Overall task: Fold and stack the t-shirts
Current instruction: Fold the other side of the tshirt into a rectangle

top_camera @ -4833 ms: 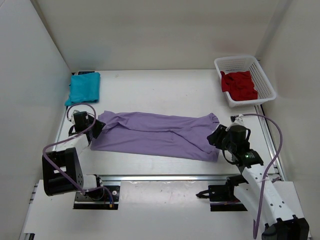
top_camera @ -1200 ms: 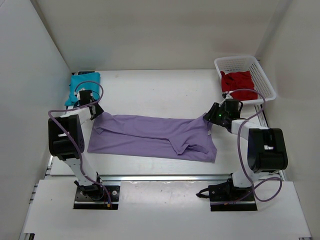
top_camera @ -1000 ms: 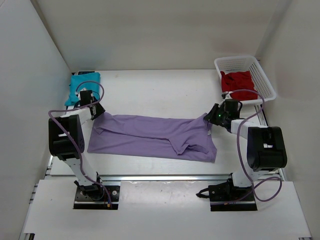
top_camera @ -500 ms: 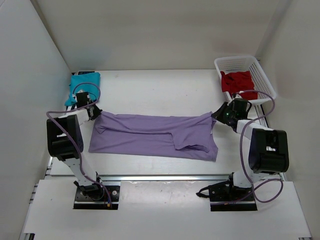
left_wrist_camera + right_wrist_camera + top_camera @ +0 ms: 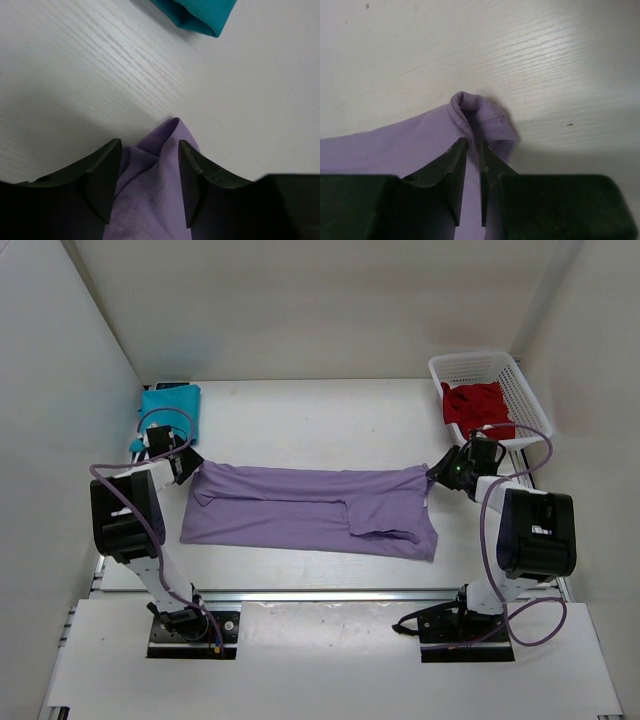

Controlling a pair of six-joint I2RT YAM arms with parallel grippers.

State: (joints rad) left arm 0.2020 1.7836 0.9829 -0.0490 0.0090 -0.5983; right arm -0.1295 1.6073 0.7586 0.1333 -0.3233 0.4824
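Right gripper [image 5: 473, 142]: closed to a narrow slit on the far right corner of the purple shirt [image 5: 300, 510]. The hem is bunched and curls over just ahead of the tips.
Left gripper [image 5: 149, 150]: at the far left corner of the same shirt. Its jaws stand well apart and the cloth lies loose between them, with the corner poking out past the tips. I see no pinch.
Purple shirt: laid across the middle of the table [image 5: 320, 420], long side running left to right between the two grippers. It is mostly flat, with a doubled-over flap near its right end and some creases at the left.
Teal shirt [image 5: 170, 412]: folded at the far left of the table, near the left gripper and apart from the purple shirt.
Red shirt [image 5: 480, 410]: crumpled in the basket [image 5: 470, 362] at the far right, not yet handled.
Step in hand: I judge this to be stretching the purple shirt out flat ahead of its fold. By that reading one shirt is done, one is in work and one is waiting.
Next move: I would want the left jaws closed on their corner before any lift. Both corners should then travel together so the far edge comes over evenly.
Risk: with only the right corner held, a pull would drag the shirt askew. The flap on the right may also get folded in.
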